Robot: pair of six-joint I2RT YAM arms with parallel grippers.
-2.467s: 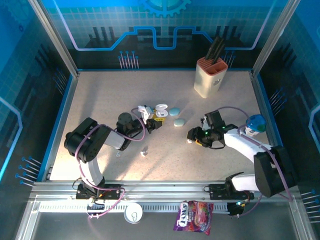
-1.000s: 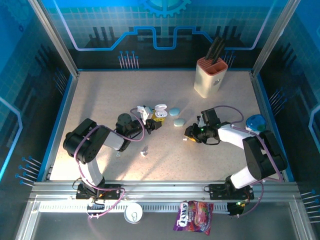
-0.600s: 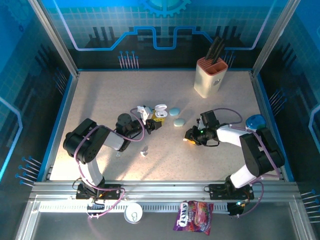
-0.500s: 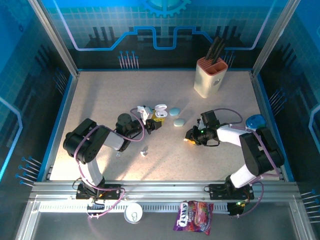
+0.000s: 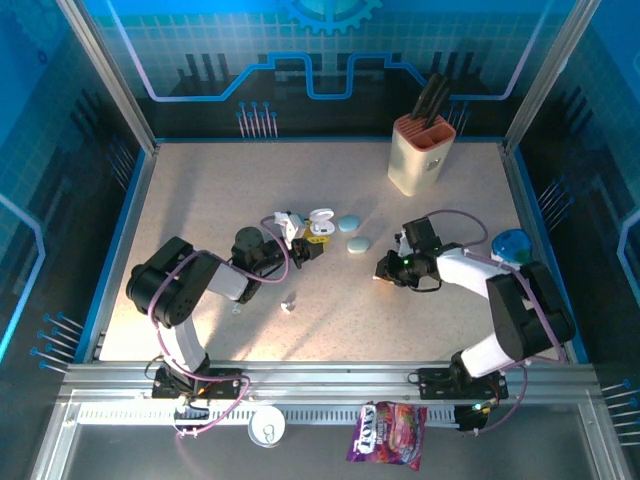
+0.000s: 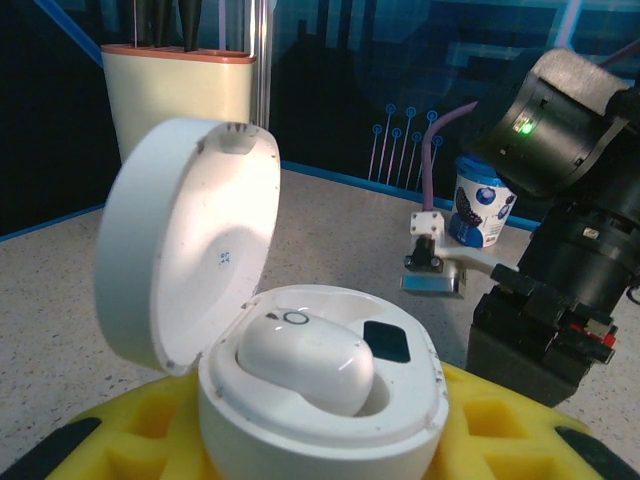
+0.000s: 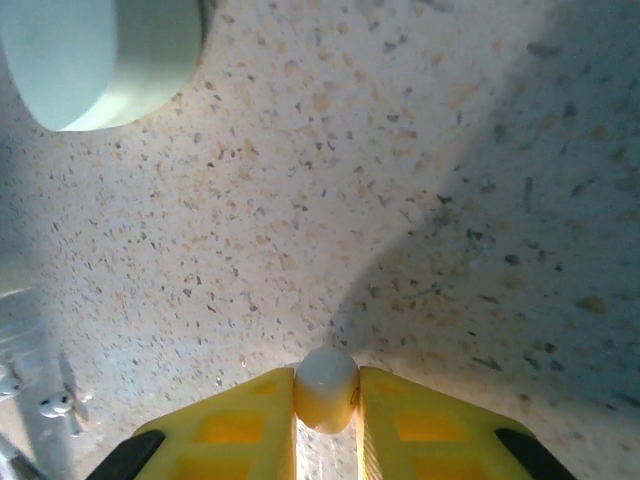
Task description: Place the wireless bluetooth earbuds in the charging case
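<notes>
Right gripper (image 7: 326, 392) slightly rightward, glossy round earbud (image 7: 325, 380) between yellow pads (image 7: 245, 425)

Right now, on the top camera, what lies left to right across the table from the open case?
open white case, two pale blue cases, right gripper pinching an earbud, knife block, blue cup

The left gripper (image 5: 312, 240), left of centre, clamps the charging case (image 6: 320, 410); the right gripper (image 7: 326, 398) (centre-right, low) pinches an earbud (image 7: 326, 384).
</notes>
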